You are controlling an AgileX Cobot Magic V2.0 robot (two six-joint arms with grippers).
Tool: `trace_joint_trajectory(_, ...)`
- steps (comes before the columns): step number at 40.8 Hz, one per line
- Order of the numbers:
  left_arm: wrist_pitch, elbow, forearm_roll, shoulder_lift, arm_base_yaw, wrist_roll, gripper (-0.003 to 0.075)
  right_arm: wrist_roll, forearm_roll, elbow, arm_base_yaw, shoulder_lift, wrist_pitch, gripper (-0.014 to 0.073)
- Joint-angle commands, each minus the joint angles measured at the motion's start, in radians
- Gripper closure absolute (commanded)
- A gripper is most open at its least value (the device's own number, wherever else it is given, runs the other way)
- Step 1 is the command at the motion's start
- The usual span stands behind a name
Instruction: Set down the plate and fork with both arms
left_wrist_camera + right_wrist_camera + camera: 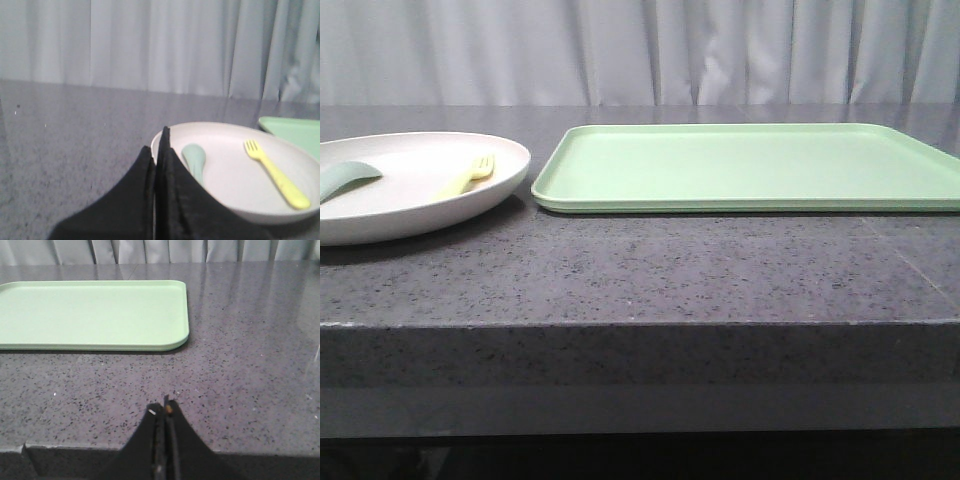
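The table [650,275] was a dark grey speckled stone slab with a thick front edge, backed by a pale curtain. Two things lay directly on it — the cream-white plate [380,215] at the left, and the flat light-green tray [750,165] filling the middle and right. Plate rim and tray corner sat just beside each other — apart, with a narrow strip of stone between

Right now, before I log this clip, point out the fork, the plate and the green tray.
fork [276,173]: left wrist view, middle of its yellow handle.
plate [510,152]: front view, raised rim on the side nearest the tray.
green tray [750,165]: front view, bare flat centre.
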Motion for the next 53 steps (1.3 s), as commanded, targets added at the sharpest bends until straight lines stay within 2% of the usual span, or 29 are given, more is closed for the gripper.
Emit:
trace_joint_trajectory(1, -0.144, -0.028, -0.009, -0.016, 0.002, 0.000, 0.0738, -0.005, 0.009, -0.074, 0.001, -0.018, -0.073, 0.0713)
trace_joint_trajectory(7, -0.144, -0.124, -0.009, 0.035, 0.002, 0.000, 0.0738, -0.005, 0.009, -0.181, 0.001, -0.005, -0.039, 0.0713)
trace_joint_trajectory(10, -0.099, -0.206, -0.009, 0.094, 0.002, 0.000, 0.0738, -0.005, 0.009, -0.258, -0.001, 0.027, 0.010, 0.0713)
trace_joint_trajectory(16, 0.048, -0.371, -0.009, 0.275, 0.002, 0.000, 0.0738, -0.005, 0.009, -0.429, 0.000, 0.171, 0.114, 0.0711)
trace_joint_trajectory(23, 0.090, -0.526, -0.009, 0.492, 0.002, 0.000, 0.0738, -0.005, 0.009, -0.593, 0.000, 0.367, 0.101, 0.0704)
trace_joint_trajectory(34, 0.056, -0.567, -0.009, 0.622, 0.002, 0.000, 0.0737, -0.005, 0.009, -0.648, 0.000, 0.525, 0.070, 0.0699)
trace_joint_trajectory(37, 0.054, -0.567, -0.009, 0.622, 0.002, 0.000, 0.0711, -0.005, 0.009, -0.648, 0.000, 0.527, 0.070, 0.0663)
trace_joint_trajectory(40, 0.048, -0.567, -0.009, 0.622, 0.002, 0.000, 0.0630, -0.005, 0.007, -0.648, 0.000, 0.527, 0.070, 0.0559)
trace_joint_trajectory(44, 0.048, -0.567, -0.009, 0.622, 0.002, 0.000, 0.0419, -0.005, 0.005, -0.648, 0.000, 0.527, 0.068, 0.0354)
trace_joint_trajectory(45, 0.048, -0.567, -0.009, 0.622, 0.002, 0.000, 0.0368, -0.005, 0.005, -0.648, 0.000, 0.527, 0.067, 0.0264)
trace_joint_trajectory(47, 0.048, -0.567, -0.009, 0.622, 0.002, 0.000, 0.0258, -0.005, 0.005, -0.648, 0.000, 0.527, 0.066, 0.0149)
trace_joint_trajectory(49, 0.048, -0.567, -0.009, 0.622, 0.002, 0.000, 0.0157, -0.005, 0.005, -0.648, 0.000, 0.527, 0.066, 0.0060)
trace_joint_trajectory(52, 0.048, -0.567, -0.009, 0.622, 0.002, 0.000, 0.0079, -0.005, 0.005, -0.648, 0.000, 0.527, 0.066, -0.0022)
trace_joint_trajectory(53, 0.048, -0.567, -0.009, 0.622, 0.002, 0.000, 0.0073, -0.005, 0.005, -0.648, 0.000, 0.527, 0.066, -0.0017)
